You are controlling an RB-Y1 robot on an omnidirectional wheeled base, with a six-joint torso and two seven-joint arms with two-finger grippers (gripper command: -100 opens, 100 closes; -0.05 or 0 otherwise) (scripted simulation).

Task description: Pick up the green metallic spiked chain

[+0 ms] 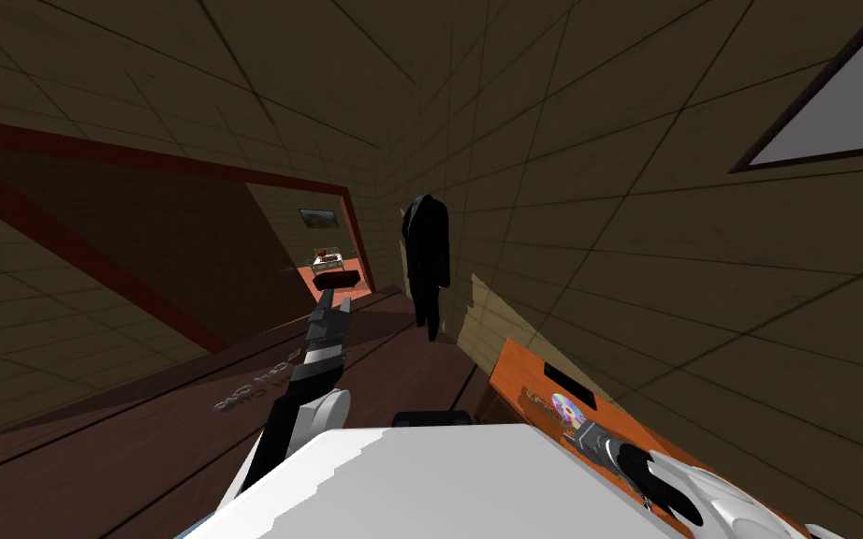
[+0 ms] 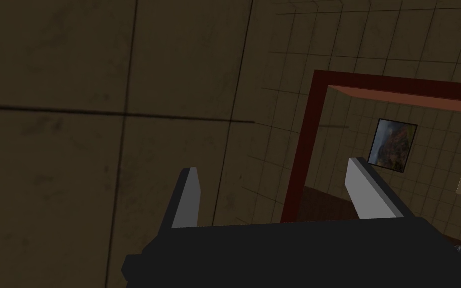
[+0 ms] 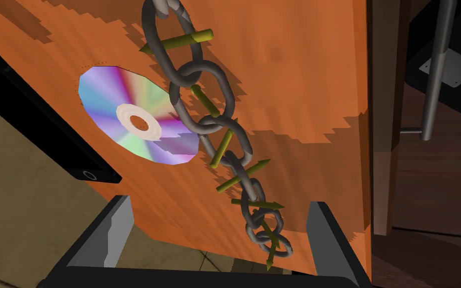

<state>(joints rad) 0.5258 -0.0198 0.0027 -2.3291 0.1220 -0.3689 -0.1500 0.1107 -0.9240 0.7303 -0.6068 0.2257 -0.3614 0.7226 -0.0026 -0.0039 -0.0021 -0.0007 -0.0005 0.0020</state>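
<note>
A grey chain (image 3: pixel 209 125) with olive-green spikes lies stretched along an orange wooden tabletop (image 3: pixel 294 75). My right gripper (image 3: pixel 219 225) hovers over the chain's near end, open, and the last links lie between its fingers without touching them. In the head view the right gripper (image 1: pixel 577 432) is low on the right, above the orange table (image 1: pixel 523 370) that stands against the wall. My left gripper (image 2: pixel 274 192) is open and holds nothing; in the head view the left gripper (image 1: pixel 329 304) reaches forward over the dark floor.
A rainbow-coloured disc (image 3: pixel 137 122) lies on the table beside the chain, partly under it, and shows as a disc (image 1: pixel 566 408) in the head view. A flat black device (image 3: pixel 39 120) sits past the disc. A dark jacket (image 1: pixel 426 248) hangs on the wall. A red-framed doorway (image 1: pixel 327 234) opens ahead.
</note>
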